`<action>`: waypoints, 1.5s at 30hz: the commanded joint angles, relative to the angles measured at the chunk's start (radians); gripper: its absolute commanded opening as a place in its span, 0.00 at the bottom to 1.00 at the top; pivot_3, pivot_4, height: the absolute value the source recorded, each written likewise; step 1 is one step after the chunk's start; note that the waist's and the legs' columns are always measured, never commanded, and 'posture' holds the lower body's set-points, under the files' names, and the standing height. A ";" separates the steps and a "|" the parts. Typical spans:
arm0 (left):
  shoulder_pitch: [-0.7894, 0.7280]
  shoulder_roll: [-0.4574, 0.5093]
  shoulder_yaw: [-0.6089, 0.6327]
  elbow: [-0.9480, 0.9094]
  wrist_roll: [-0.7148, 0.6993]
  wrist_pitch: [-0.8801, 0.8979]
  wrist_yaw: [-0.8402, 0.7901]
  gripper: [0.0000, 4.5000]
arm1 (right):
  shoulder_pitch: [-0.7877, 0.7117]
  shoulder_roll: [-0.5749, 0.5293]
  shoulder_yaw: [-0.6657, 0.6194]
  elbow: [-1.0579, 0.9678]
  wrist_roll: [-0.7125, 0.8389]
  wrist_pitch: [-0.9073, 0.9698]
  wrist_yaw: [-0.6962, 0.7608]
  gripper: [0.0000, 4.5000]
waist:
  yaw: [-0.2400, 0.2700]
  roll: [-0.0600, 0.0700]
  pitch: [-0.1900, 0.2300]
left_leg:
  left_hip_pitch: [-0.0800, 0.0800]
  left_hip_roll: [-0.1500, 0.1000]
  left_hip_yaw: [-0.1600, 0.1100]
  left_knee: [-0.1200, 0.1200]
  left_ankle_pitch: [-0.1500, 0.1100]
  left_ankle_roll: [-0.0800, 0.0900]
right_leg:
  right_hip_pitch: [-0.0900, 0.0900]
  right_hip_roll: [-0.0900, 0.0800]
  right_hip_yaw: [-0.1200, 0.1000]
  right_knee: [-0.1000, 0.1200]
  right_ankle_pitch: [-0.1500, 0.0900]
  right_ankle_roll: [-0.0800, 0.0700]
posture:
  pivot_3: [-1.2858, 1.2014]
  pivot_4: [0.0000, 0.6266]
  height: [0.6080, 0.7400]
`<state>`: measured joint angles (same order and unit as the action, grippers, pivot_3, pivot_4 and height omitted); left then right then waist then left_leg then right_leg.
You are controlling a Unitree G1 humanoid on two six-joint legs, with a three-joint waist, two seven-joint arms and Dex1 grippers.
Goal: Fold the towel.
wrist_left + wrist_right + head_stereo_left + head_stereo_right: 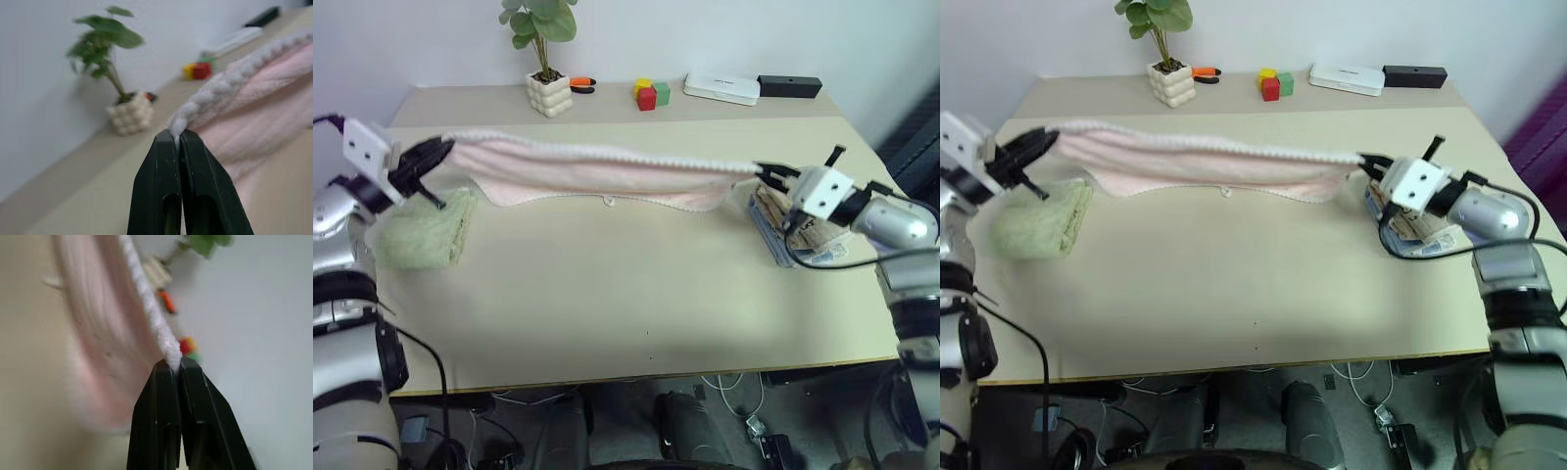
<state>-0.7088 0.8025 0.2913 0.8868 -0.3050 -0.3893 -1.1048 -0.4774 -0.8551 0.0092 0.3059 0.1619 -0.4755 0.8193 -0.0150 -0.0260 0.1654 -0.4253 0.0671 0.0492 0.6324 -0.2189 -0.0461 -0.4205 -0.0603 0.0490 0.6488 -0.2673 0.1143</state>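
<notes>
The pale pink towel (597, 174) with its whitish scalloped edge hangs stretched in the air above the table, sagging a little in the middle. My left gripper (444, 152) is shut on its left end, above the table's left side. My right gripper (761, 171) is shut on its right end. In the left wrist view the black fingers (161, 181) pinch the towel's white edging (215, 93). The right wrist view has the two fingers (193, 406) clamped on the towel's edge (146, 308) in the same way.
A light green folded towel (426, 230) lies at the table's left, below my left gripper. A tan folded towel (798, 235) lies at the right under my right hand. At the back stand a potted plant (546, 59), coloured blocks (651, 94), a white box (721, 89) and a black box (789, 85).
</notes>
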 commanded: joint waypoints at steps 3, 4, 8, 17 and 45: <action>0.207 0.025 0.040 -0.295 -0.144 0.172 -0.142 0.00 | 0.149 -0.097 -0.073 -0.242 0.177 0.177 0.175 0.01 | 0.003 0.000 0.000 | 0.000 0.000 0.000 0.001 0.000 0.000 | 0.000 0.000 0.000 0.001 0.000 0.000 | 0.52 0.24 1.00; 0.255 0.022 0.042 -0.346 -0.150 0.187 -0.143 0.00 | 0.177 -0.112 -0.077 -0.271 0.193 0.203 0.201 0.01 | 0.003 0.000 0.000 | 0.001 0.000 0.000 0.001 0.000 0.000 | 0.001 0.000 0.000 0.001 0.000 0.000 | 0.52 0.24 1.00; 0.394 0.025 0.048 -0.521 -0.207 0.312 -0.158 0.00 | 0.243 -0.145 -0.100 -0.305 0.213 0.251 0.272 0.01 | 0.004 0.000 0.000 | 0.002 0.000 0.000 0.001 0.000 0.000 | 0.001 0.000 0.000 0.001 0.000 0.000 | 0.52 0.24 1.00; 0.639 0.095 0.112 -0.679 -0.268 0.429 -0.262 0.00 | 0.394 -0.237 -0.149 -0.417 0.301 0.435 0.453 0.01 | 0.003 0.000 0.000 | 0.002 0.000 0.000 0.000 0.000 0.000 | 0.001 0.000 0.000 0.000 -0.002 -0.003 | 0.52 0.24 1.00; 0.652 0.073 0.198 -0.690 -0.264 0.552 -0.199 0.00 | 0.325 -0.186 -0.172 -0.298 0.173 0.448 0.519 0.01 | 0.003 0.000 -0.001 | 0.004 0.000 0.000 0.001 0.000 0.000 | 0.004 -0.001 0.000 -0.001 -0.006 -0.010 | 0.52 0.24 1.00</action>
<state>-0.0405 0.8810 0.4987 0.1810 -0.5920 0.1981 -1.3191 -0.1154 -1.0544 -0.1675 -0.0302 0.3676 0.0097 1.3635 -0.0118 -0.0265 0.1646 -0.4208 0.0667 0.0490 0.6330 -0.2195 -0.0455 -0.4168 -0.0615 0.0490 0.6476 -0.2728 0.1049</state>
